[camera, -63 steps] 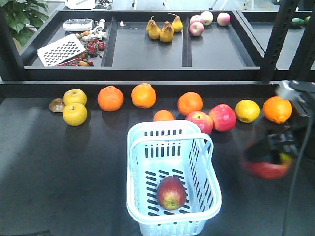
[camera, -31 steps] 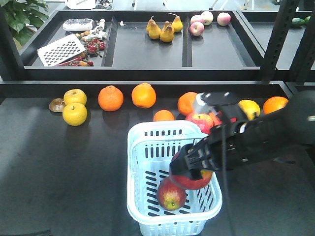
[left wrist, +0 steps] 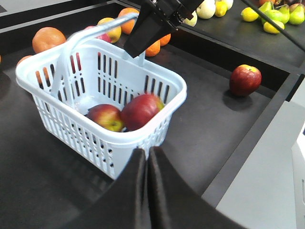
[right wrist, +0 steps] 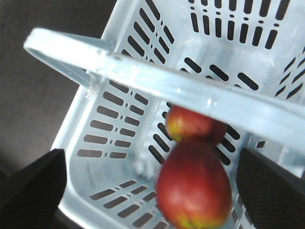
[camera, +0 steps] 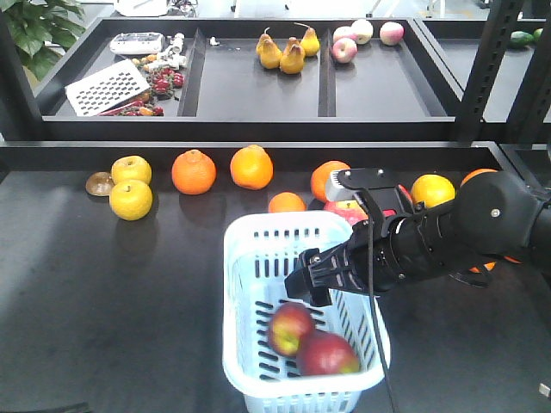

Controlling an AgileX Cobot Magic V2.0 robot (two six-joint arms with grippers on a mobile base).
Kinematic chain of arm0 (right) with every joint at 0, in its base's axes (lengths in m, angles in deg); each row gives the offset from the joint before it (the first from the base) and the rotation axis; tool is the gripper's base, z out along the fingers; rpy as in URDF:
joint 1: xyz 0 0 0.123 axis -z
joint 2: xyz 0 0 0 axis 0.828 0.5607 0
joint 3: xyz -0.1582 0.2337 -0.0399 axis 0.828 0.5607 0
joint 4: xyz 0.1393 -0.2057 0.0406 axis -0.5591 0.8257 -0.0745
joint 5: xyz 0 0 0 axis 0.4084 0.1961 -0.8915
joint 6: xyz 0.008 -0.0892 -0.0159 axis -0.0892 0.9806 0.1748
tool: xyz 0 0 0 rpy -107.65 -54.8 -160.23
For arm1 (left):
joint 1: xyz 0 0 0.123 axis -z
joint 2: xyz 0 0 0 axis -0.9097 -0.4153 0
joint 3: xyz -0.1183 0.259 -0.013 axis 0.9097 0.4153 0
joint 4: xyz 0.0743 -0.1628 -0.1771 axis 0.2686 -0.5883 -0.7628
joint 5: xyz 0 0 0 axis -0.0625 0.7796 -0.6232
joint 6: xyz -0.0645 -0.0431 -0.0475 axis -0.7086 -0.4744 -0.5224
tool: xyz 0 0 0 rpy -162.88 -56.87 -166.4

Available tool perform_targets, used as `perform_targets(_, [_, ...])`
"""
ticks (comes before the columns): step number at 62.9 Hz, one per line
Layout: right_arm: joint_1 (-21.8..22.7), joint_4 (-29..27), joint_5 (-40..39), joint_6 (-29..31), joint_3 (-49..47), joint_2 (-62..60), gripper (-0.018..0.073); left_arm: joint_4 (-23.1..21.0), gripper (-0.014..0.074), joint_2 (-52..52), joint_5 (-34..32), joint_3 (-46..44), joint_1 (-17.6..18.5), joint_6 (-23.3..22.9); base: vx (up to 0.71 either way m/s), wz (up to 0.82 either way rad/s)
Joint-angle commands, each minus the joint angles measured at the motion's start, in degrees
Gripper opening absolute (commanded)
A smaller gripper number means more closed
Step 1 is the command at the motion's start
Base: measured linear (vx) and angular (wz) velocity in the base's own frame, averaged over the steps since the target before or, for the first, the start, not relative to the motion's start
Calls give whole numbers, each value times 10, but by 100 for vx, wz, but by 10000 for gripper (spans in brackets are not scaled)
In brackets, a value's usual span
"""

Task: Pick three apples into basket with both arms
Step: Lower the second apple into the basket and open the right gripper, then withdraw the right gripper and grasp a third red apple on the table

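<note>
The pale blue basket [camera: 245, 284] stands mid-table and holds two dark red apples [camera: 290, 327] [camera: 328, 354] side by side; they also show in the left wrist view [left wrist: 106, 117] [left wrist: 139, 110]. My right gripper [camera: 312, 277] hangs open and empty just above the basket, and its wrist view [right wrist: 151, 188] shows a blurred apple [right wrist: 194, 186] below it, under the handle [right wrist: 190, 95]. A third dark red apple [left wrist: 245, 80] lies on the table beyond the basket, seen only in the left wrist view. My left gripper [left wrist: 147, 151] is shut and empty, short of the basket's near wall [left wrist: 109, 152].
Oranges [camera: 193, 171] [camera: 250, 166], yellow fruits [camera: 130, 199] [camera: 432, 191] and pinkish apples [camera: 344, 207] line the back of the table. A raised shelf behind holds pears [camera: 284, 52], more apples and a grater [camera: 107, 87]. The table's edge [left wrist: 248, 143] runs to the right of my left gripper.
My right arm swung left from the table's right side to over the basket with an apple, then opened. That apple now lies in the basket beside the first one.
</note>
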Motion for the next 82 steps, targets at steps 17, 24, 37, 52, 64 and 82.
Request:
perform_targets(17, [1, 30, 101, -15, -15, -47, 412, -19, -6, -4, -19, -12, 2, -2, 0, 0])
perform_targets(24, [1, 127, 150, -77, -15, -85, 177, -19, -6, -4, -19, -12, 2, -2, 0, 0])
perform_targets(37, [1, 374, 237, -269, -15, -157, -10, -19, -6, -4, -19, -12, 2, -2, 0, 0])
perform_targets(52, [19, 518, 295, -378, 18, -206, -7, -19, -6, -4, -19, -12, 2, -2, 0, 0])
perform_targets(64, [171, 516, 235, -369, 96, -220, 48, -19, -6, -4, -19, -12, 2, -2, 0, 0])
perform_targets(82, [402, 406, 178, -247, 111, -216, 480, -19, -6, -4, -19, -12, 2, -2, 0, 0])
